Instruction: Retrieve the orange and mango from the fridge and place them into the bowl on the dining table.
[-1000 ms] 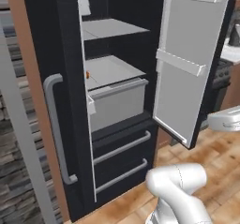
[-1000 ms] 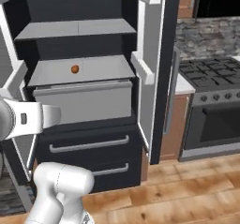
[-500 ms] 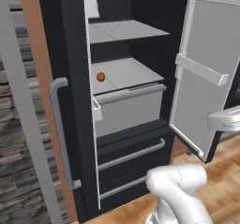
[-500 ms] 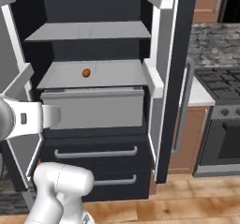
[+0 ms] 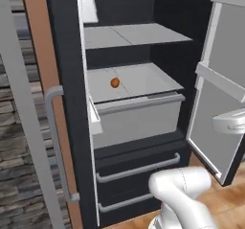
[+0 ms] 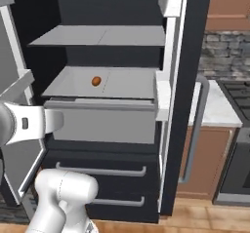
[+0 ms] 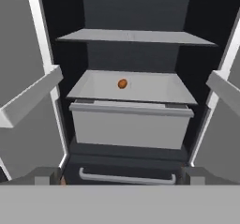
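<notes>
The gripper (image 7: 120, 178) hangs in front of the open fridge (image 5: 64, 41), its jaws spread wide and empty, the two fingertips (image 7: 46, 177) low at the edges of the hand view. Directly ahead of it and slightly below are the dark lower drawers (image 7: 126, 171) with their bar handles; just above those, still ahead, is the grey bin (image 7: 131, 124). On the shelf (image 7: 154, 87) on top of that bin, further in and above the gripper's line, lies a small orange-brown fruit (image 7: 122, 83), alone and a little left of centre. It looks like the orange, though it is too small to rule out the mango. Another bare shelf (image 7: 136, 36) sits higher still. The doors (image 7: 21, 78) stand open on either side of the gripper.

The risks from here, as I judge them: the fruit is well apart from the gripper and raised, so a straight reach could drive the fingers into the bin's front lip or the shelf edge. A round fruit on a flat shelf may roll backward if nudged before the jaws close. The open doors flank the arm closely, so a wide swing could strike one. Only one fruit can be made out here, so the second must still be found.
</notes>
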You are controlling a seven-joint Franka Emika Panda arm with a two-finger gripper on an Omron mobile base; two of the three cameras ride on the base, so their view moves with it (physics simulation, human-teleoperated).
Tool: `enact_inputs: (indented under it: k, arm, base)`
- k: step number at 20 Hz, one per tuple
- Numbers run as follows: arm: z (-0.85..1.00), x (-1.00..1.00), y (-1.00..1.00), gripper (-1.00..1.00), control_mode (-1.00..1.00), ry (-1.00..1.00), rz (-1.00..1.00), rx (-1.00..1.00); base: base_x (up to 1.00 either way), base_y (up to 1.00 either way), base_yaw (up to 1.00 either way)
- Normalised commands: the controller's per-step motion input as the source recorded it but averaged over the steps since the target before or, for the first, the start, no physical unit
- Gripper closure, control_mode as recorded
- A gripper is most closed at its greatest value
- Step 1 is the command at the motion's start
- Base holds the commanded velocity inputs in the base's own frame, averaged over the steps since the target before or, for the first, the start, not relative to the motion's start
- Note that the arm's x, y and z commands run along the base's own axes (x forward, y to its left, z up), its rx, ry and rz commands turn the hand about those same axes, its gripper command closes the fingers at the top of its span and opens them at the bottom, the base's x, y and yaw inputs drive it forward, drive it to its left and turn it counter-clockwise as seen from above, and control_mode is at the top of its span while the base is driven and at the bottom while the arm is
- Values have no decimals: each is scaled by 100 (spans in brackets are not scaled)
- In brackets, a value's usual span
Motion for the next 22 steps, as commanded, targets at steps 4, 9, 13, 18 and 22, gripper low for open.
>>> enact_inputs:
  k: [4, 9, 13, 18, 22]
  arm:
    - [0, 0, 0, -100, 100, 0, 0, 0]
    - [0, 0, 0, -100, 100, 0, 0, 0]
    - [0, 0, 0, -100, 100, 0, 0, 0]
    - [0, 0, 0, -100, 100, 0, 0, 0]
    - [0, 0, 0, -100, 100, 0, 0, 0]
  base:
    - [52, -22, 27]
    - [64, -13, 26]
    - [74, -16, 22]
    - [68, -26, 19]
    - [44, -17, 12]
